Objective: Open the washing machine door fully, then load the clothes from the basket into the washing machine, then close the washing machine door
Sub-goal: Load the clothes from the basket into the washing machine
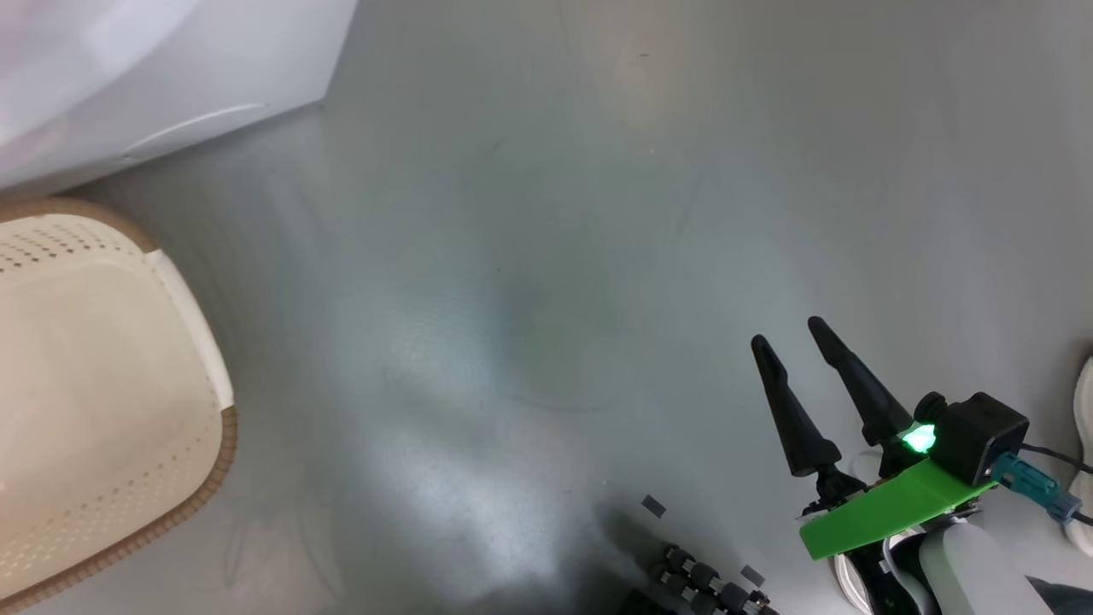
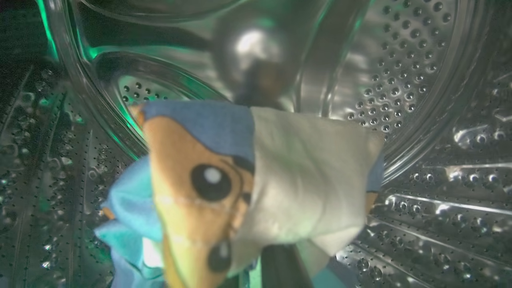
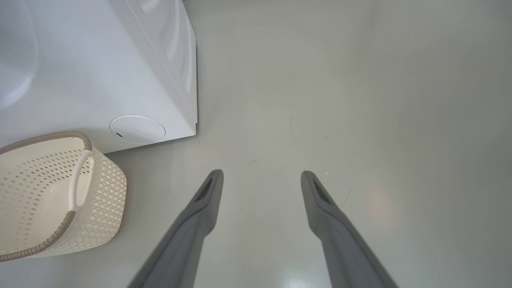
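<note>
The left wrist view looks into the washing machine's steel perforated drum point(image 2: 400, 60). The clothes point(image 2: 256, 180), light blue fabric with an orange-brown bear print and a cream-white piece, hang bunched close before that camera with my left gripper shut on them. The cloth hides its fingertips. My right gripper point(image 1: 787, 333) stands open over bare floor at the lower right, nothing between its fingers point(image 3: 262, 176). The white washing machine point(image 1: 171, 77) is at the upper left point(image 3: 100, 80). The cream basket point(image 1: 226, 444) stands before it point(image 3: 108, 192), and the part I see holds no cloth. The washing machine door is out of view.
A round cover point(image 3: 137, 129) sits low on the machine's front, just above the basket. Pale grey floor point(image 1: 546, 256) stretches from the machine to my right arm. Dark parts of my own base point(image 1: 700, 581) show at the bottom edge.
</note>
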{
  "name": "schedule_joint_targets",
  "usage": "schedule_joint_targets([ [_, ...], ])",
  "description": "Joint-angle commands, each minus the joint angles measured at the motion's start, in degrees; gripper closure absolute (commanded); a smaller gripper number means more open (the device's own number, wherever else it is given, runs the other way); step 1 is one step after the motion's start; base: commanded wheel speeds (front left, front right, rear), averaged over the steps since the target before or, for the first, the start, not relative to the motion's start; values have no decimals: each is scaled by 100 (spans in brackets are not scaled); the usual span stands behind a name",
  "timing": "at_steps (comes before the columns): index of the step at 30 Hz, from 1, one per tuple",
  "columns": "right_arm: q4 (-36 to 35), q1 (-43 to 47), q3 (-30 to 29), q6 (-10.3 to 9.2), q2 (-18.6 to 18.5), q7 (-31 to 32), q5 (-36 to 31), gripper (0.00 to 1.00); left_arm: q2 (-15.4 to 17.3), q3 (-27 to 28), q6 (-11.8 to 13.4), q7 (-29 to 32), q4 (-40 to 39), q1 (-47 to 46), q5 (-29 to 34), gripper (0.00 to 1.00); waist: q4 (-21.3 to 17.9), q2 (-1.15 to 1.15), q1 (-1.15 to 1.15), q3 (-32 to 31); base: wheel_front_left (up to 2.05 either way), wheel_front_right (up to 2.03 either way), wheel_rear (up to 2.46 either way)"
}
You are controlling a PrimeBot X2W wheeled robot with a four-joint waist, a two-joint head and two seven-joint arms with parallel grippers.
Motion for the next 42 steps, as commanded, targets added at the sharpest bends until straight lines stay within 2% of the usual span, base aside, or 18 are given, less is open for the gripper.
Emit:
schedule_joint_targets([
  [1, -84, 278, 122, 9, -118, -27, 66, 0, 240, -83, -11, -30, 22, -68, 120, 100, -52, 0, 0, 32, 0, 0, 0],
  [8, -25, 317, 165, 9, -82, -27, 94, 0, 249, -197, -10, 379, 781, -180, 137, 100, -83, 0, 0, -67, 0, 0, 0],
  [9, -21, 322, 165, 9, -83, -27, 95, 0, 250, -220, -10, 478, 880, -206, 146, 96, -77, 0, 0, -81, 0, 0, 0],
  [10, -17, 324, 166, 9, -87, -27, 93, 0, 241, -231, -12, 645, 1013, -221, 140, 73, -68, 0, 0, -96, 0, 0, 0],
  [11, -14, 324, 165, 9, -94, -27, 90, 0, 229, -237, -13, 792, 1125, -237, 128, 55, -56, 0, 0, -109, 0, 0, 0],
  [12, -18, 317, 161, 9, -97, -27, 90, 0, 223, -235, -6, 854, 1181, -265, 112, 22, -46, 0, 0, -116, 0, 0, 0],
  [13, -21, 310, 154, 9, -100, -27, 91, 0, 228, -240, 14, 915, 1233, -282, 107, 0, -35, 0, 0, -122, 0, 0, 0],
  [22, -55, 290, 72, 9, -135, -27, 68, 0, 114, -156, 181, 1036, 1413, -248, -87, 0, 171, 0, 0, -208, 0, 0, 0],
  [31, -89, 295, -8, 9, -210, -27, 19, 0, -135, -20, 310, 720, 1480, 49, -369, 0, 424, 0, 0, -430, 0, 0, 0],
  [42, -136, 329, -242, 9, -309, -27, -72, 0, -633, 114, 492, 243, 1534, 509, -691, 0, 796, 0, 0, -768, 0, 0, 0],
])
